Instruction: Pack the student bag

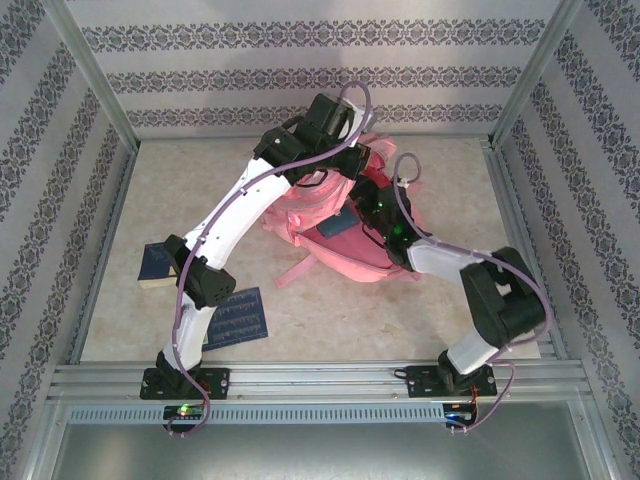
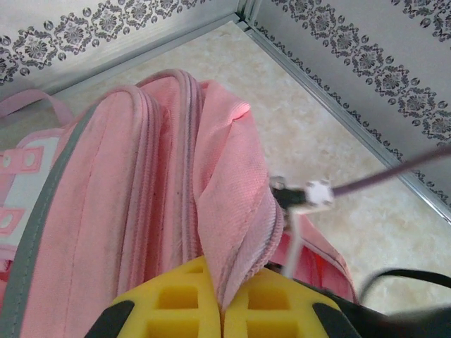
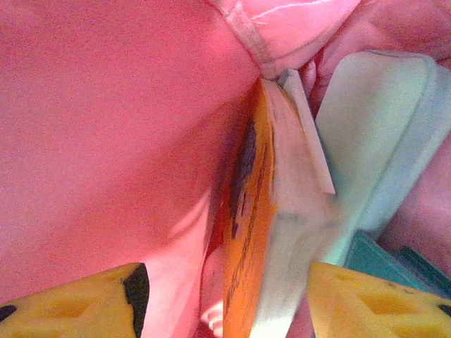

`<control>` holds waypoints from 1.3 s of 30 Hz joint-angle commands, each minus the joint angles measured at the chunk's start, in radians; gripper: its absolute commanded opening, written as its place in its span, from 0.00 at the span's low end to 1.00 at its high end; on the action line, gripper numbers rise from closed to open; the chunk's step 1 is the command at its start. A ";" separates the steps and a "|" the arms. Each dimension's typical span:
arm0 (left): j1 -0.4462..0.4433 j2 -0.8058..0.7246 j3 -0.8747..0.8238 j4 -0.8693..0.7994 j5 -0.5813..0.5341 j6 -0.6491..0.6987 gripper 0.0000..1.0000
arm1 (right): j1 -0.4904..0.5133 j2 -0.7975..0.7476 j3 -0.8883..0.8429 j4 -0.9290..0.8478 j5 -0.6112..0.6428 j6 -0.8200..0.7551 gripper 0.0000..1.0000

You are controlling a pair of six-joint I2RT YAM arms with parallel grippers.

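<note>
My left gripper (image 2: 223, 310) pinches the student bag (image 1: 370, 265) open mid-table while my right gripper (image 3: 225, 299) stands open astride an orange book (image 3: 246, 232) inside, so next I'd back out cleanly for the blue notebook (image 1: 238, 317).

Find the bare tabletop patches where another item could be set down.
Free: the near strip between the student bag and the front rail; the far-left corner beyond the left arm. Crowded: near left, where a blue book and a blue booklet lie.
</note>
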 commanded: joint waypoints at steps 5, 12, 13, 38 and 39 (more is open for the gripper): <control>0.030 0.033 0.051 0.027 -0.091 -0.022 0.01 | -0.036 -0.361 -0.094 -0.399 -0.018 -0.230 0.56; -0.002 0.103 0.016 0.000 -0.129 -0.073 0.12 | -0.066 -0.754 -0.102 -0.914 0.110 -0.374 0.50; -0.009 0.117 0.006 0.006 -0.118 -0.083 0.13 | -0.074 -0.792 -0.096 -0.970 0.120 -0.385 0.50; 0.017 -0.403 -0.636 0.237 -0.107 -0.303 0.78 | -0.098 -0.820 0.196 -1.334 0.076 -0.658 0.44; 0.031 -0.469 -0.727 0.266 -0.109 -0.333 0.79 | -0.085 -0.806 0.200 -1.326 0.072 -0.665 0.44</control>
